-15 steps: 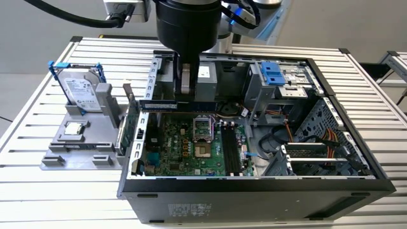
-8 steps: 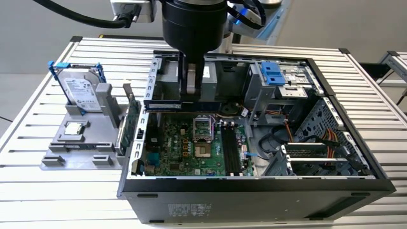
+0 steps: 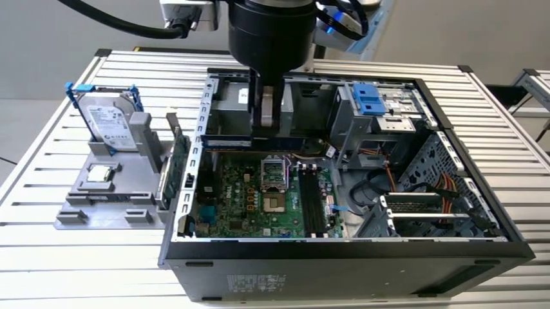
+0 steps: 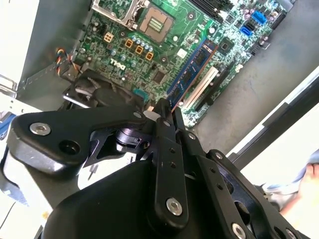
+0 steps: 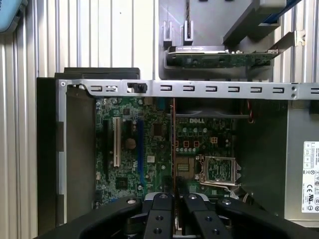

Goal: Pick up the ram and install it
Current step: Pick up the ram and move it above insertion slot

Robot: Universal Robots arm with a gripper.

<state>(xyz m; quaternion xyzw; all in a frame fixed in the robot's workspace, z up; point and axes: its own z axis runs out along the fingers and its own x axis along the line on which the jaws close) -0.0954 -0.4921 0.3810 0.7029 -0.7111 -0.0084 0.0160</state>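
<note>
My gripper hangs above the open computer case, over the far end of the green motherboard, and it is shut on the ram. In the second wrist view the ram is a dark blue stick with black chips, reaching out from the closed fingertips above the board, apart from it. Seen edge-on in the first wrist view, the ram is a thin line running from the gripper across the board, beside the processor socket. Long black memory slots lie on the board nearer the case's front.
A grey holder on the exterior view's left carries a silver drive in a blue frame, a small square chip and a green board stick standing by the case wall. Drive bays, cables and the case's metal rail crowd the space below the gripper.
</note>
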